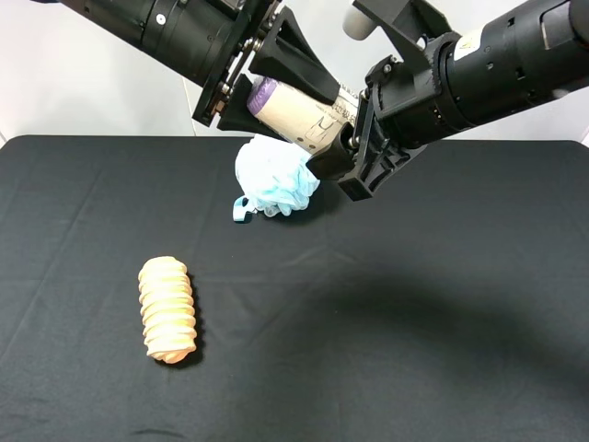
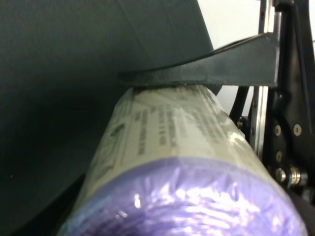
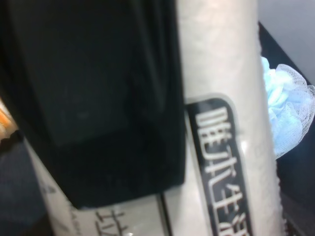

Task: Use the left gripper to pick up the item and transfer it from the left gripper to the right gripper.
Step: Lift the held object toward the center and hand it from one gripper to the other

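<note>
Beneath a white wall (image 1: 74, 83) lies a black cloth-covered table (image 1: 414, 322). The left gripper (image 1: 281, 81) is clamped across the purple end of the small cylindrical roll (image 1: 299, 112) with a cream printed paper label. The right gripper (image 1: 348, 129) is closed on its other end, so both hold it in the air just above the fluffy light-blue bath pouf (image 1: 274, 177). It looks light and fairly firm, and its glossy wrap is likely slippery, so side grips near each end suit it. One roll, one pouf, two grippers, and one ridged orange bread-like loaf (image 1: 167, 309) well apart from the pouf.
</note>
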